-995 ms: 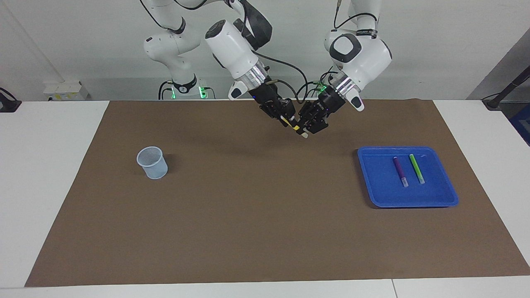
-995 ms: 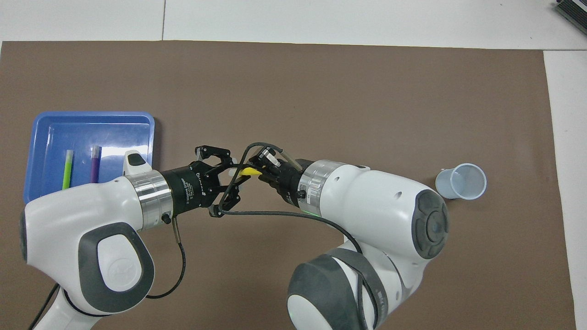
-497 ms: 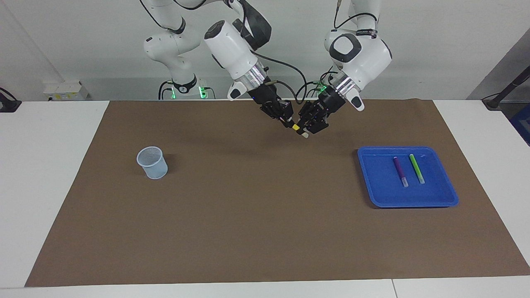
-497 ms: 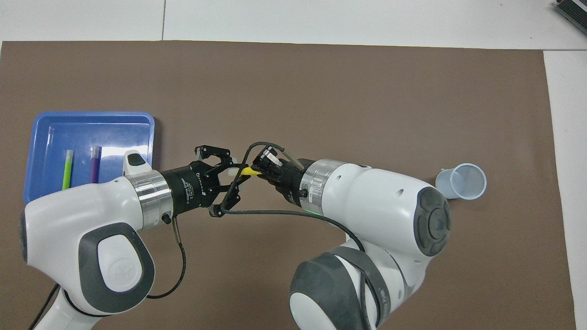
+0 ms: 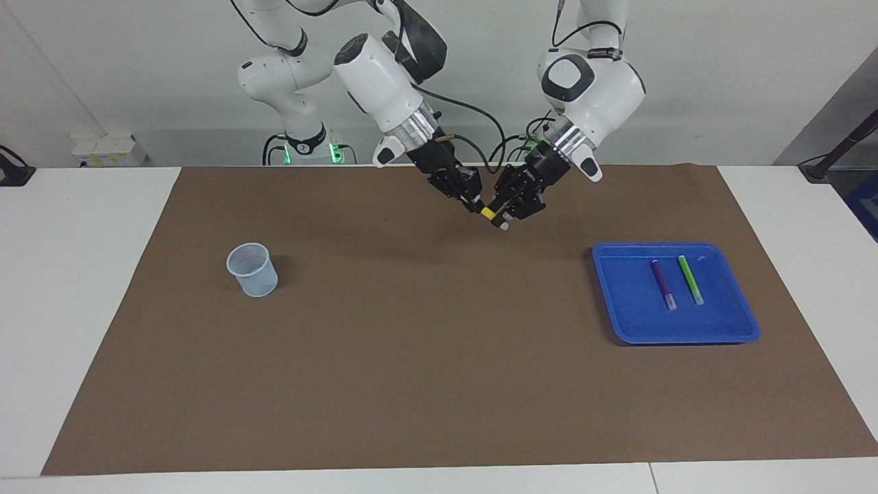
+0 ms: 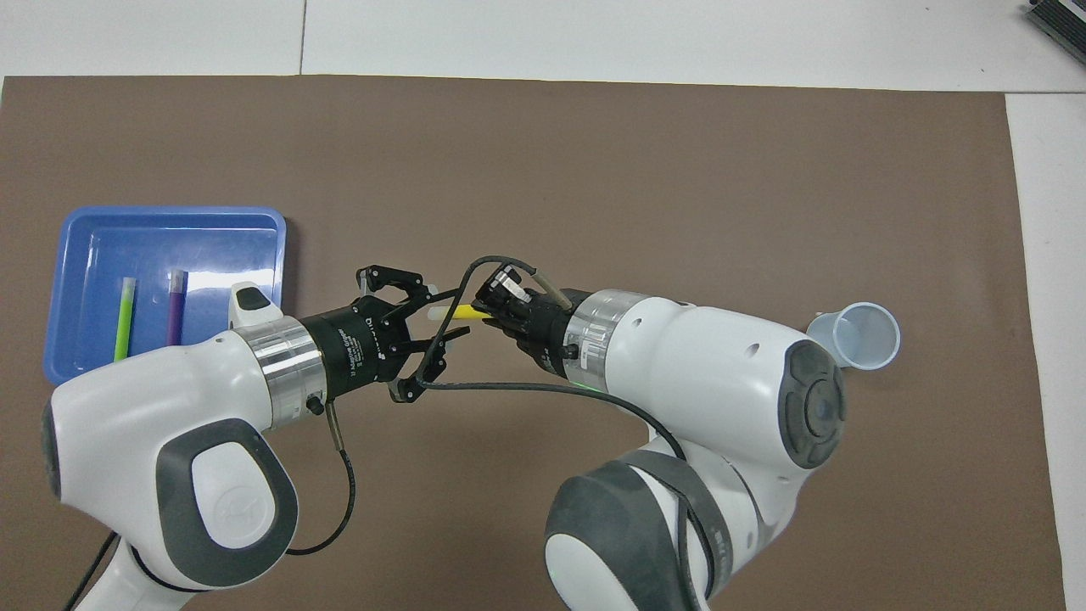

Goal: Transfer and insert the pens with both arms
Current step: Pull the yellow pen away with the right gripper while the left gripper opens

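Pens first: your yellow pen (image 6: 462, 312) hangs in the air over the brown mat (image 5: 411, 357), between the two grippers. You have the right gripper (image 5: 475, 204) clenched on the yellow pen. Your left gripper (image 5: 507, 213) sits at its pale cap end, and it has let go. You will find the purple pen (image 5: 662, 283) and green pen (image 5: 690, 278) lying side by side in the blue tray (image 5: 617, 302). The cup (image 5: 253, 269) stands toward the right arm's end of the table
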Controlling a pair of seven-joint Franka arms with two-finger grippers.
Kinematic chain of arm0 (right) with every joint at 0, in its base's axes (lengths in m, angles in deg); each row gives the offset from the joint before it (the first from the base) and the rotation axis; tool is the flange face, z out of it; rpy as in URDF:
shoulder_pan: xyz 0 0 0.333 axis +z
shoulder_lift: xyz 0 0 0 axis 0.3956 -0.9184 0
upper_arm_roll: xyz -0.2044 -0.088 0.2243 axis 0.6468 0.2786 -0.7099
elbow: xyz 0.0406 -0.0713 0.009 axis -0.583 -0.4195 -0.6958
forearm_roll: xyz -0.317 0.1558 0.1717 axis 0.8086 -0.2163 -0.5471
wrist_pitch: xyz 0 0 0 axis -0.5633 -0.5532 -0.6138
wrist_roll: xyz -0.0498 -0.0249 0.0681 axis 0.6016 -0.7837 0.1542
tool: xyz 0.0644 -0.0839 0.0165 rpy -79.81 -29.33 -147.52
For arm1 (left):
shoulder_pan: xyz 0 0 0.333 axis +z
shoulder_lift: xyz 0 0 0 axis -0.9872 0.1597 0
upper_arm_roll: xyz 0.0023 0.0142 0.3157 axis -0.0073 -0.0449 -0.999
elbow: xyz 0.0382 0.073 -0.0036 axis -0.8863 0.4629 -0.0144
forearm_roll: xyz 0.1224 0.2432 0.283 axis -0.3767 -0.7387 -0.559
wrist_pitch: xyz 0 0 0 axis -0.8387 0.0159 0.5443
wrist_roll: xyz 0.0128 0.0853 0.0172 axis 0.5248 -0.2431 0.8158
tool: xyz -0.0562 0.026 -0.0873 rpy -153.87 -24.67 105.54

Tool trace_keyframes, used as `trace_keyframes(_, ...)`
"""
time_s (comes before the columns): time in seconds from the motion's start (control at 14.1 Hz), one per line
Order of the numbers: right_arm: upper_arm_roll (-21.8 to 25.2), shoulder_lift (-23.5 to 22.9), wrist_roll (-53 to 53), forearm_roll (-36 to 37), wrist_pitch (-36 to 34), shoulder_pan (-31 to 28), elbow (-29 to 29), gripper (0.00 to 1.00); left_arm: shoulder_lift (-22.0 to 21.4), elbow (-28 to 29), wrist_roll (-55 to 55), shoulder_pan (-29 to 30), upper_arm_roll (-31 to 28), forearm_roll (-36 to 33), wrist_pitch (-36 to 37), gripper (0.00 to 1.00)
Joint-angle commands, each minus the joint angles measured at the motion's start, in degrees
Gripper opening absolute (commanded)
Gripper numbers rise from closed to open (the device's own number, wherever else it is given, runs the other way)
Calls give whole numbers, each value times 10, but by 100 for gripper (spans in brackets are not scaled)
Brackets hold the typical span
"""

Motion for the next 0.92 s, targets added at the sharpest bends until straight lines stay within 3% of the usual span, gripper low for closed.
trace_keyframes(0.0, -1, 9, -43, -5, -43, -17, 1, 0, -19, 23, 20, -25, -4, 11, -36, 49)
trace_keyframes(0.21, 1, 17, -128, 10, -115, -41, 1, 0, -20, 24, 17, -24, -4, 11, -36, 49)
trace_keyframes(0.43, 0, 34, -225, 78, -215, -76, 4, 0, -20, 26, 11, -24, -4, 11, -35, 49)
trace_keyframes(0.85, 0, 85, -427, 251, -418, -134, 3, 0, -55, 76, -169, 14, -7, 2, 24, 47)
